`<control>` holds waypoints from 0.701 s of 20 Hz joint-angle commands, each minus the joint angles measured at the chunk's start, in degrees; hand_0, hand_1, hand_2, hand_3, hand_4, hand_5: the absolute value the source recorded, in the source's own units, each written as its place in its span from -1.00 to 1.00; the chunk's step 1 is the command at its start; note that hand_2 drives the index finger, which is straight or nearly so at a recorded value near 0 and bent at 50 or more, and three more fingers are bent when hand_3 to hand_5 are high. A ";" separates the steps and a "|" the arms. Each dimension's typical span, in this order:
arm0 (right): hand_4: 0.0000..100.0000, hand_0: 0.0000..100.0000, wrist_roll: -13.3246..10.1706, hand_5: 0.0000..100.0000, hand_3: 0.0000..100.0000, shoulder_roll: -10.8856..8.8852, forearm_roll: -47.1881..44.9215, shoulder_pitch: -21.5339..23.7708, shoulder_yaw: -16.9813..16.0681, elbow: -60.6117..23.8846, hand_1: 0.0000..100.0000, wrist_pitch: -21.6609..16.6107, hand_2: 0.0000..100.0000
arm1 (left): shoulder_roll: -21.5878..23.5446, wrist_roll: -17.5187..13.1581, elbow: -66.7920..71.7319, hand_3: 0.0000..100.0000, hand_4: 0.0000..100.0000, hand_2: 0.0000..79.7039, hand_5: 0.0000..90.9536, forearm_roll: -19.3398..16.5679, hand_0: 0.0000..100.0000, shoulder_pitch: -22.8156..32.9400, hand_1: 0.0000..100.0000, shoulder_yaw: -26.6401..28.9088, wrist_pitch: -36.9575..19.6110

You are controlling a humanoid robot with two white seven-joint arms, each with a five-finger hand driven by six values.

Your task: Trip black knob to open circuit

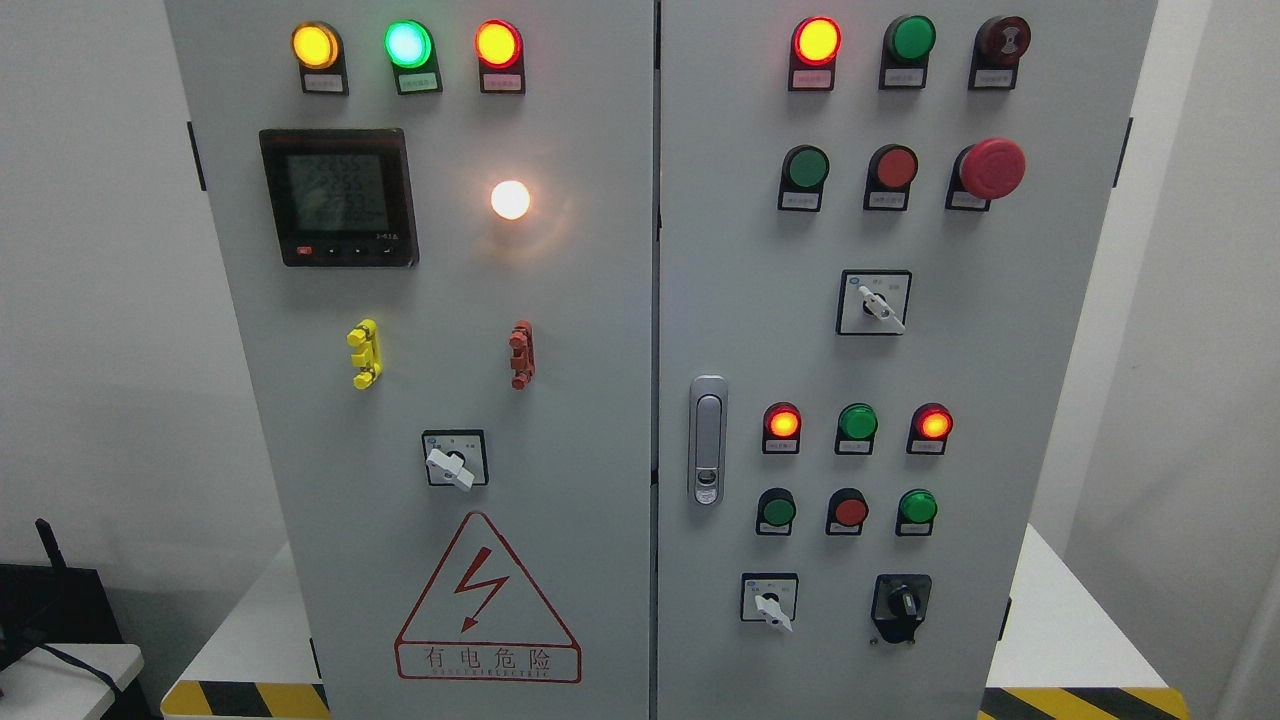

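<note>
Striped yellow-and-black hazard tape (pixel 245 698) runs along the near edge of the white platform (pixel 1060 620) at the bottom of your view, on both sides of the grey cabinet (pixel 600 300). Neither of your hands shows anywhere in the head view, so you cannot tell whether they are open or curled.

Your target, the black knob (pixel 903 602), sits at the lower right of the right door, on a black plate, just right of a white-handled selector switch (pixel 770 603). Its grip appears to stand upright, long axis running top to bottom, though it is dark against dark and the exact pointing end is hard to make out.

Above it you see a row of three buttons, then three lamps: the red lamp (pixel 783 422) at left and another red one at right are lit, with a green one between. Higher up, a second selector (pixel 875 303) has its white handle tilted toward the lower right, and a red mushroom button (pixel 991 168) sits near the top right.

A silver door latch (pixel 708 440) stands upright at the left edge of the right door.

On the left door you have a digital meter (pixel 338 197), a glowing white lamp (pixel 510 199), and a high-voltage warning triangle (pixel 487 603) low down.
</note>
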 commanded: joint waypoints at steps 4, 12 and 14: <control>0.72 -0.50 -0.95 0.93 0.57 1.25 -0.31 -6.13 2.53 3.98 0.47 4.31 -0.16 | 0.01 0.03 0.00 -1.00 -1.00 -1.00 -1.00 -1.85 -0.76 -0.44 -0.22 0.00 0.03; 0.74 -0.48 -0.95 0.94 0.60 3.97 -0.31 -8.50 3.67 3.72 0.51 8.08 -0.14 | 0.02 0.03 0.00 -1.00 -1.00 -1.00 -1.00 -1.85 -0.76 -0.44 -0.22 0.00 0.03; 0.74 -0.47 -0.95 0.94 0.60 5.20 -0.22 -9.47 3.94 3.98 0.51 8.61 -0.12 | 0.02 0.03 0.00 -1.00 -1.00 -1.00 -1.00 -1.85 -0.76 -0.44 -0.22 0.00 0.03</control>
